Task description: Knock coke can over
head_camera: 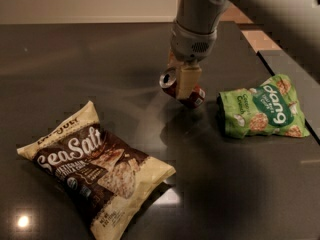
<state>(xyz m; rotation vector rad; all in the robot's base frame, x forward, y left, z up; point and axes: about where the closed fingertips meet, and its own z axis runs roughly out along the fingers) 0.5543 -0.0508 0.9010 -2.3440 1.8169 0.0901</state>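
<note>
The coke can (196, 99) is a small dark red can with a silver top. It is tilted steeply above the dark table (100, 59), top toward the left and lower end near the surface. My gripper (181, 84) comes down from above at the table's middle right and is opening around the coke can. One cream finger (188, 80) crosses the front of the can; the other is mostly hidden behind it.
A green snack bag (262, 109) lies just right of the can, near the table's right edge. A large brown and cream Sea Salt chips bag (95, 166) lies at the front left. The table's far edge meets a pale wall.
</note>
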